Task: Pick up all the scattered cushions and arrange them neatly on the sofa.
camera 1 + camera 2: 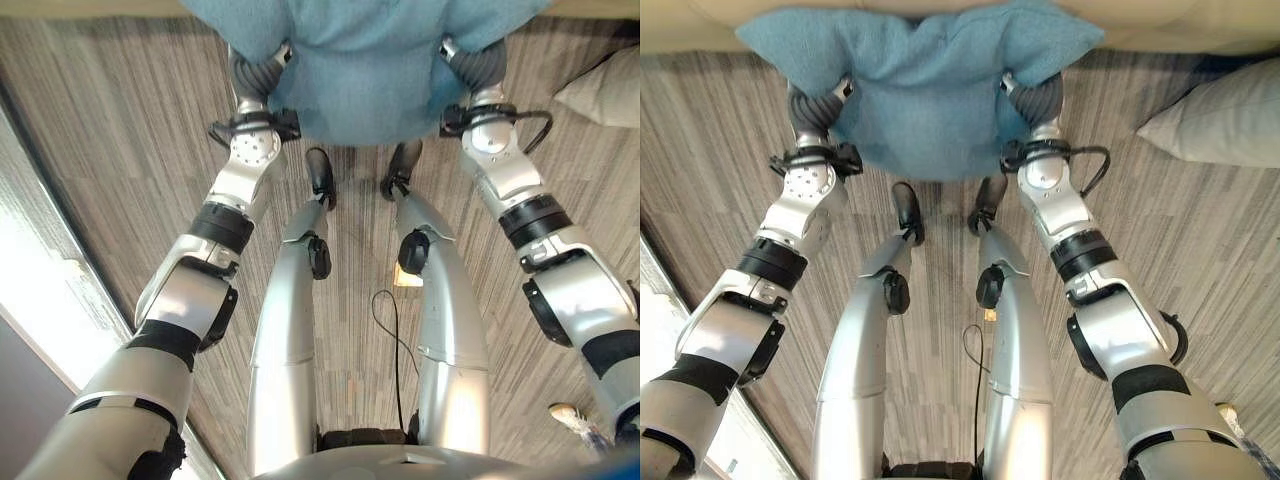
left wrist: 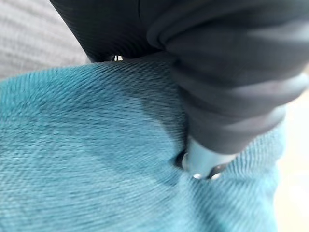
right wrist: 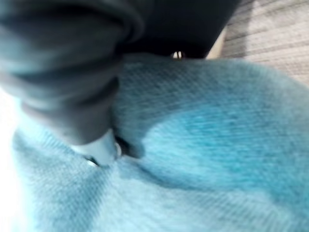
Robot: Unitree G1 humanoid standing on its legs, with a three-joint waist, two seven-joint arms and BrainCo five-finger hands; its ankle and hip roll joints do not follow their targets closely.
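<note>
Teal cushion [image 1: 925, 90] between left hand [image 2: 203, 162] and right hand [image 3: 99, 150] — grip probably pinching, unclear.

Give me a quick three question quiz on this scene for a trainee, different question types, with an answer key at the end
1. True or false: the teal cushion lies flat on the floor, untouched.
2. Multiple choice: where is the grey cushion? A) on the floor at the robot's right B) between both hands C) on top of the teal cushion
3. Fill in: the left hand and right hand each press into the ____ cushion.

Key: 1 false; 2 A; 3 teal.
</note>
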